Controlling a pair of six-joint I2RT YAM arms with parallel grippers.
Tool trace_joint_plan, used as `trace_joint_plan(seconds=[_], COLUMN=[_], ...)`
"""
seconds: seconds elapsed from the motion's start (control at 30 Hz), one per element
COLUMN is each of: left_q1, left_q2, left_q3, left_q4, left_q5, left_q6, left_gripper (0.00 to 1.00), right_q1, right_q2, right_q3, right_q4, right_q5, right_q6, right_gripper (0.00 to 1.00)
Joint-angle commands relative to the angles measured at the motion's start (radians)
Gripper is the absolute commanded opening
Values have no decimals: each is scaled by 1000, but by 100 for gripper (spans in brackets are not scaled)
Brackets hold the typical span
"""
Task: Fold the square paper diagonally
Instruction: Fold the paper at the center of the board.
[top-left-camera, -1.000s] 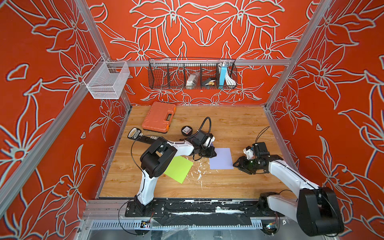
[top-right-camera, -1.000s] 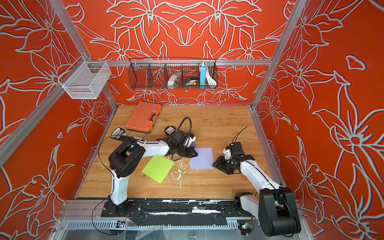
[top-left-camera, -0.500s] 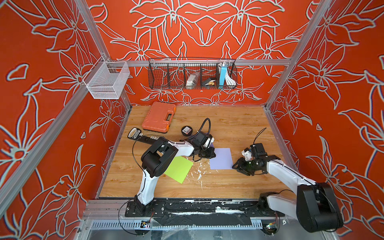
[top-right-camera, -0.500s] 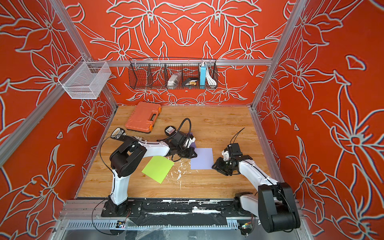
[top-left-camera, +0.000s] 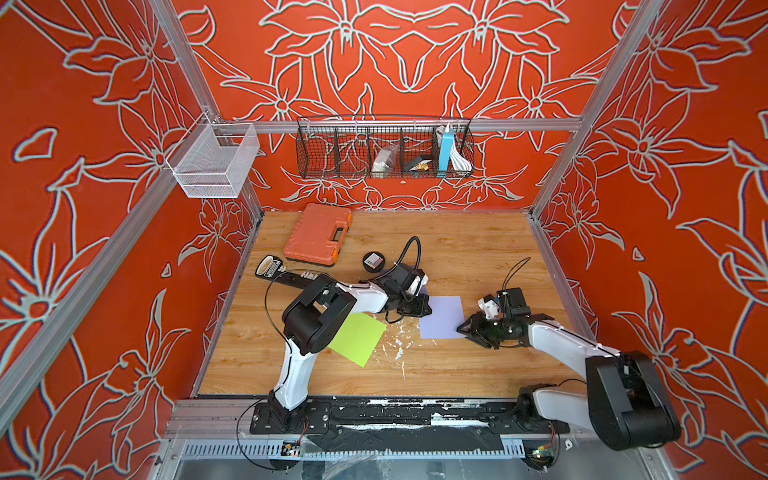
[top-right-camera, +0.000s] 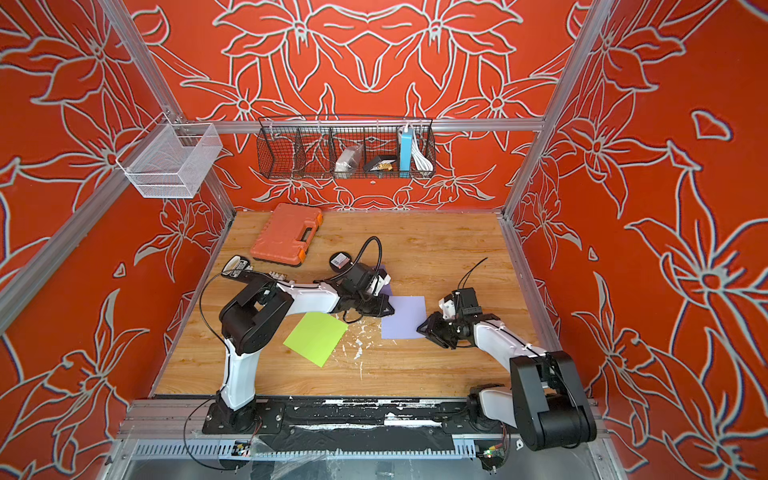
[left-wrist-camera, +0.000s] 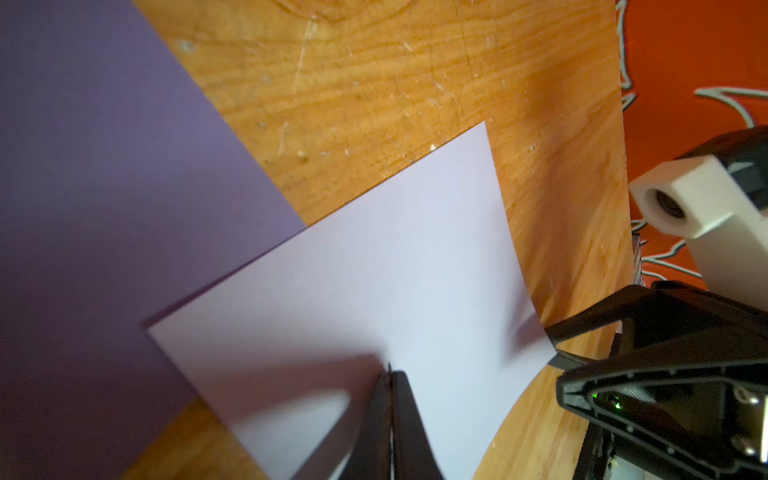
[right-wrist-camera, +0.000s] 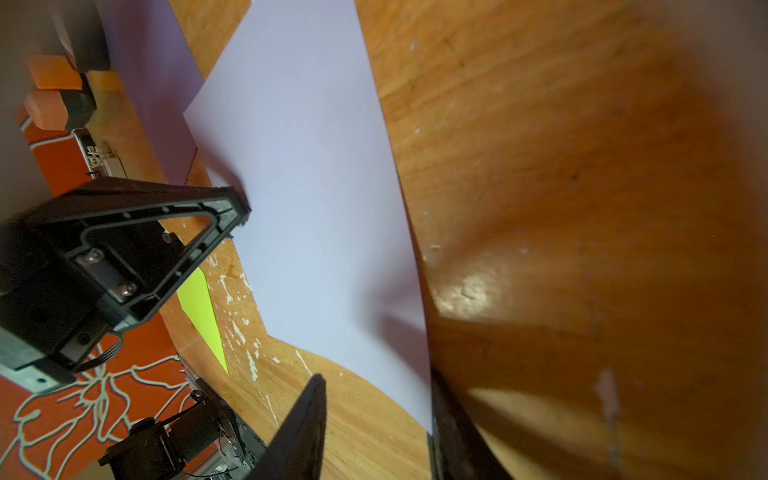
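Closed left hand (left-wrist-camera: 390, 374) rests its tip on the paper (top-left-camera: 441, 318); right hand (top-left-camera: 460, 328) gapes astride a corner. A weak pin could let it slide, skewing the fold

Lavender paper (right-wrist-camera: 316, 187) on wooden table (right-wrist-camera: 540, 166), left pincer (right-wrist-camera: 242, 214) at its edge, right pincer (right-wrist-camera: 376, 378) spread (corner between)

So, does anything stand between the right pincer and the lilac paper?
Nothing visible does. The right pincer is at the near right corner of the paper, jaws open astride its edge. The left pincer, shut, presses near the far left corner, where the folded corner may need to land.
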Motion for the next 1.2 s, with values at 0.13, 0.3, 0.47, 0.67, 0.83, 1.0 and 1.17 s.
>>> trace_joint_plan(seconds=[0.13, 0.3, 0.47, 0.67, 0.83, 1.0, 1.17], left_q1=[-5, -4, -8, -19, -20, -21, -24], left_q2=[18, 18, 21, -1, -10, -13, -14], left_q3=[-18, -19, -29, -52, -62, -66, -71], left_q4=[-24, -17, 23, 51, 59, 64, 72], left_q5=[16, 22, 75, 78, 82, 90, 92], left_q6=[-6, -9, -21, -29, -31, -33, -38], left_gripper=[7, 7, 5, 5, 5, 5, 5], right_q1=[16, 25, 50, 79, 84, 83, 83], right_q2=[11, 0, -17, -32, -42, -5, 14], right_q3=[-20, -5, 33, 101, 135, 168, 167], right_q4=[88, 87, 32, -106, -183, -218, -209], right_q5=[5, 10, 46, 137, 203, 210, 215], right_q6=[59, 70, 54, 13, -19, -48, -61], right_gripper=[49, 40, 25, 25, 25, 23, 19])
